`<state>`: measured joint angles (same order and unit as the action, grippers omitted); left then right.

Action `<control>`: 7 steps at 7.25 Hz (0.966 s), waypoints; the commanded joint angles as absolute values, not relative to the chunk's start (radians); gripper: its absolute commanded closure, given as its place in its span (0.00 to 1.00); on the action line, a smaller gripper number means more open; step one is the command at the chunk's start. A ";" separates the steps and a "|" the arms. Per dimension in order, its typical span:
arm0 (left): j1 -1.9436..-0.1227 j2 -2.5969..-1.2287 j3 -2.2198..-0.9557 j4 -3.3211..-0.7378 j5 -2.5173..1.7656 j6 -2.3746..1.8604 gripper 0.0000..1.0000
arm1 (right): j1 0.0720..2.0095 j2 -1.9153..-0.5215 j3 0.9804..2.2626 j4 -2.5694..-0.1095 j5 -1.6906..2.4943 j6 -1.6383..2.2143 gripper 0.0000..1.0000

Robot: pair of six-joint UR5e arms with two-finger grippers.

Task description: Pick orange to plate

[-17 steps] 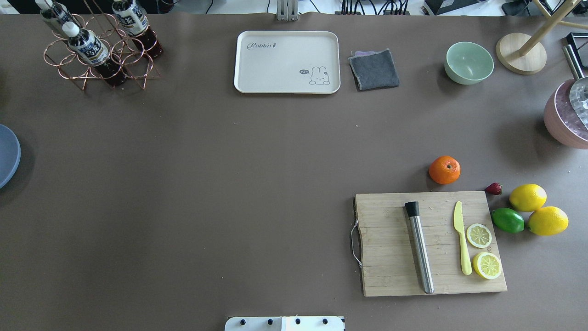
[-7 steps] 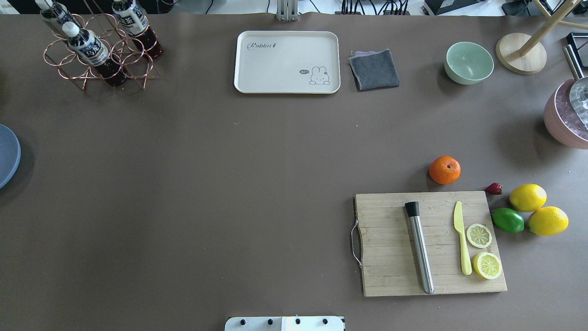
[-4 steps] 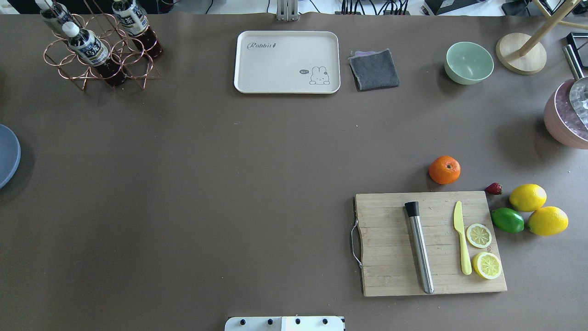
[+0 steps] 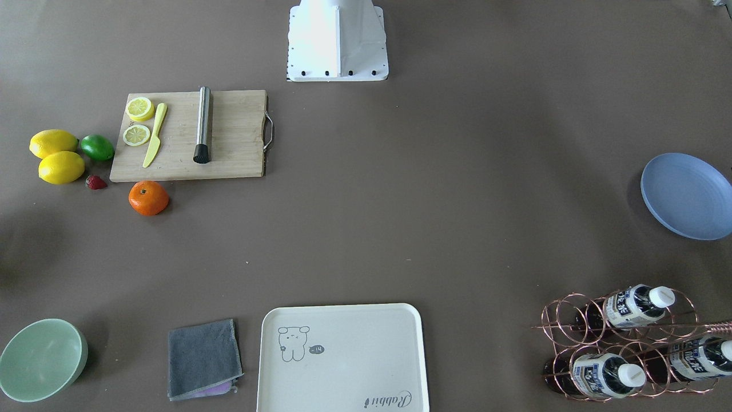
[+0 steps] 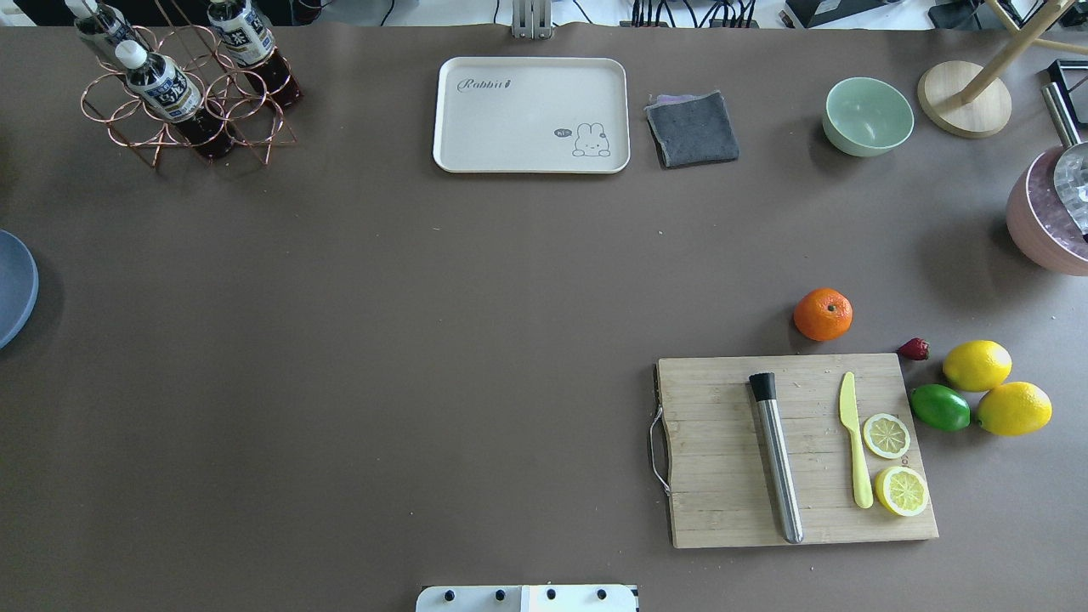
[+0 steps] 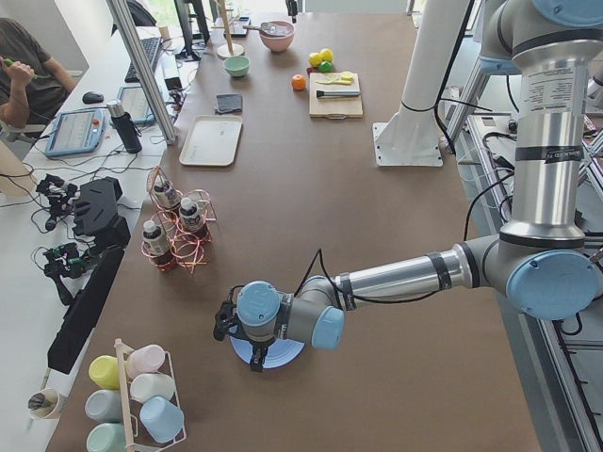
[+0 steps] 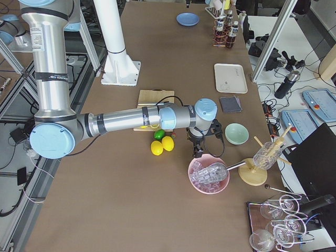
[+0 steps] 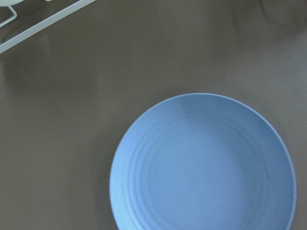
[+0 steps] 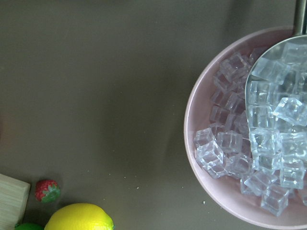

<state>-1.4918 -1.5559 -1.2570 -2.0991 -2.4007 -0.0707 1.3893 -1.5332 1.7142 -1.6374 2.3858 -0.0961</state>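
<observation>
The orange [image 5: 822, 314] rests on the brown table just beyond the cutting board's far edge, also visible as the orange [image 4: 148, 198] in the front view. The blue plate [image 4: 686, 195] lies bare at the table's far left end, and the left wrist view looks straight down on the plate [image 8: 201, 163]. In the left side view my left gripper [image 6: 252, 358] hangs above the plate [image 6: 278, 356]; it is open. My right gripper [image 7: 198, 151] hovers beside the pink ice bowl, away from the orange; it is also open.
A cutting board [image 5: 799, 450] holds a steel muddler, a yellow knife and lemon slices. Two lemons [image 5: 976, 365], a lime [image 5: 939, 407] and a strawberry [image 5: 914, 348] lie to its right. Pink ice bowl [image 9: 240, 143], green bowl [image 5: 867, 116], cream tray [image 5: 531, 115], bottle rack [image 5: 183, 93].
</observation>
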 commanded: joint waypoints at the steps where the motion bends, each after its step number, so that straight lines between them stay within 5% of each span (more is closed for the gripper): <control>1: -1.445 -1.589 -1.133 -2.205 -2.354 -0.074 0.04 | 1.379 -1.540 1.717 -1.637 2.413 -0.098 0.00; 7: -1.398 -1.597 -1.071 -2.227 -2.336 -0.084 0.08 | 1.365 -1.532 1.701 -1.638 2.413 -0.087 0.00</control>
<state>-1.4089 -1.5936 -1.0848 -2.2271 -2.3375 -0.0843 1.3659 -1.5338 1.7020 -1.6389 2.4127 -0.0879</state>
